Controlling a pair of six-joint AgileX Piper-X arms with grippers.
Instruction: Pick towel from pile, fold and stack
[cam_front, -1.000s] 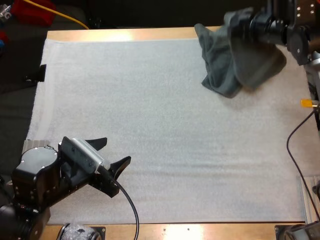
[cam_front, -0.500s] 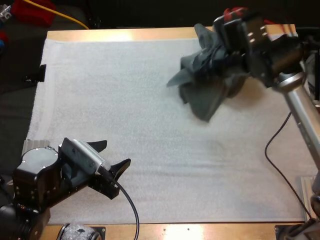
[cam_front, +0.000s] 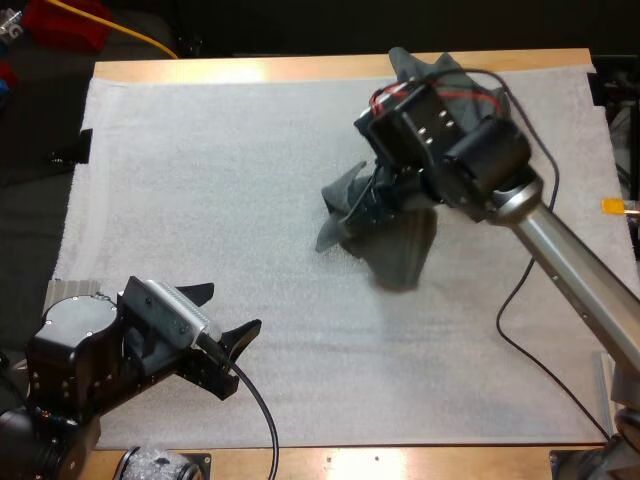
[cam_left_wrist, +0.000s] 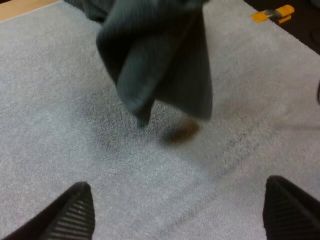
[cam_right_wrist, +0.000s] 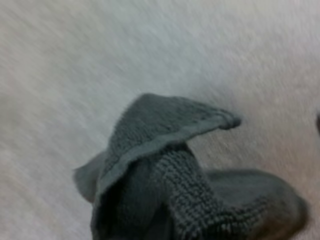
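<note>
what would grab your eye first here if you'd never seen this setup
The dark grey-green towel dangling from the right gripper, off the white mat near its middle with a shadow beneath. Then the left gripper, open and holding nothing at the mat's near left corner.

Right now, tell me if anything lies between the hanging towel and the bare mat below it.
Nothing visible does. The dark grey-green towel hangs from the right tool over bare white mat; the left tool sits open at the near-left corner, well clear.
</note>
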